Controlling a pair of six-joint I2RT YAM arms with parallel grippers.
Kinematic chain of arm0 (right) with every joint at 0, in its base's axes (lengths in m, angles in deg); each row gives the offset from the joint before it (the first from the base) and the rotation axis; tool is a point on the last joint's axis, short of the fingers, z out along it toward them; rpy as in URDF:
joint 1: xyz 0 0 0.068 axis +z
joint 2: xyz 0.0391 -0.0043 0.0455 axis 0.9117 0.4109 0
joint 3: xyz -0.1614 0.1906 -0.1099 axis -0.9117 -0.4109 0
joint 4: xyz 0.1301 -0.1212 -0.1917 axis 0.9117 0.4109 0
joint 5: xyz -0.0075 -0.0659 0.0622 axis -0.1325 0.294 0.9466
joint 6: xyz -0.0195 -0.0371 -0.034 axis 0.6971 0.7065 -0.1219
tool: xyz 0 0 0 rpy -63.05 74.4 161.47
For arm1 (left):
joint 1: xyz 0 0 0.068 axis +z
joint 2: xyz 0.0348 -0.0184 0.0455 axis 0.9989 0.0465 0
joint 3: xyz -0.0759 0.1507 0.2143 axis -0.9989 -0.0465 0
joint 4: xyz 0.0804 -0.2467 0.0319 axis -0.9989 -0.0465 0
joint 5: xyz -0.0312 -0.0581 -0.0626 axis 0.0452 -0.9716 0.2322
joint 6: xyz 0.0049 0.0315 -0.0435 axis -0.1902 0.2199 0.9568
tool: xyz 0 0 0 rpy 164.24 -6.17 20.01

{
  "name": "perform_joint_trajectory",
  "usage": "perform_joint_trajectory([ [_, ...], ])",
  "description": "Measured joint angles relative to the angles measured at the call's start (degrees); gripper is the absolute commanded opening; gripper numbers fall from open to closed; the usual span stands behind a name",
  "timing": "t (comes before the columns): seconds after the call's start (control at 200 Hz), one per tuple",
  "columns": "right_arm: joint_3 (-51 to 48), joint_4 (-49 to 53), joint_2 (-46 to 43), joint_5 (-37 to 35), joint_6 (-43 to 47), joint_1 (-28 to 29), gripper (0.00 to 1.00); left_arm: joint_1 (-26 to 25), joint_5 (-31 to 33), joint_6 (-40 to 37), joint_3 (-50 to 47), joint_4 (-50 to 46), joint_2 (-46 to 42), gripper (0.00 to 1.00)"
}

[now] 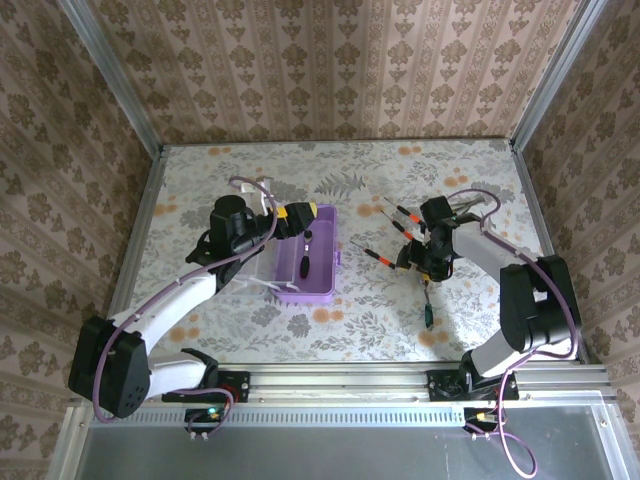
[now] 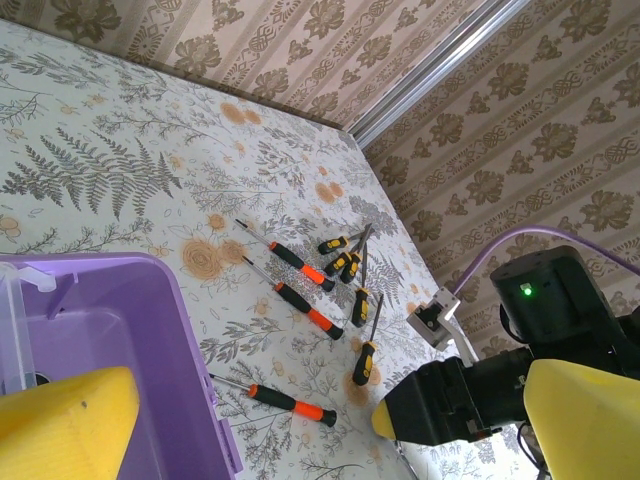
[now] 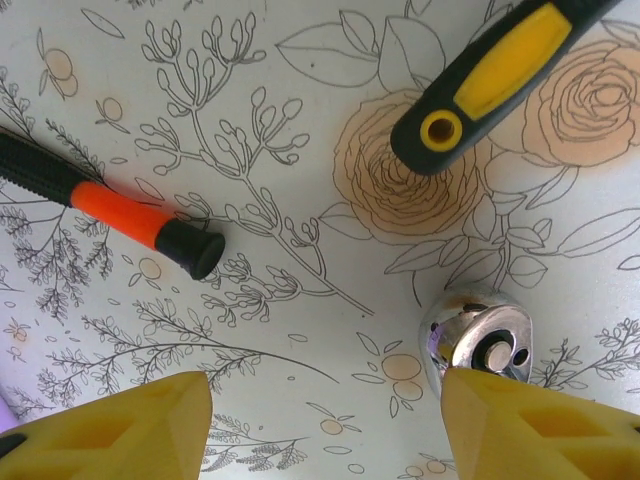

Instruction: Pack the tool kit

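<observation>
The purple tool box (image 1: 318,262) stands open left of centre, with a dark tool (image 1: 305,256) lying in it. My left gripper (image 1: 306,220) hovers open over the box's far end; its yellow fingers (image 2: 62,430) frame the box wall (image 2: 190,340). Orange-and-black screwdrivers (image 2: 293,402) and yellow-and-black ones (image 2: 365,360) lie loose on the table. My right gripper (image 1: 424,264) hangs open just above the table. Between its fingers (image 3: 110,432) is bare table; a chrome ratchet head (image 3: 478,343) sits right by the right finger, its green handle (image 1: 428,312) trailing toward me.
An orange-and-black handle end (image 3: 150,228) and a yellow-and-black handle (image 3: 490,75) lie just ahead of the right gripper. The box's clear lid (image 1: 262,272) lies open on its left side. Papered walls (image 1: 320,70) close in the flowered table (image 1: 250,170).
</observation>
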Motion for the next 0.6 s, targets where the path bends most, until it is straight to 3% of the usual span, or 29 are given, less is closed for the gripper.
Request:
perform_joint_trajectory([
  [0.185,0.0,0.4,-0.7,0.0,0.6,0.7,0.63,0.0,0.0,-0.4,0.0,0.0,0.0,1.0],
  [0.355,0.0,2.1,-7.3,-3.0,0.4,3.6,0.63,0.0,0.0,-0.4,0.1,-0.3,0.0,1.0],
  [0.6,-1.6,3.8,-9.9,-6.2,1.8,2.0,0.59,-1.9,-0.6,-0.3,2.0,-1.8,3.7,1.0],
])
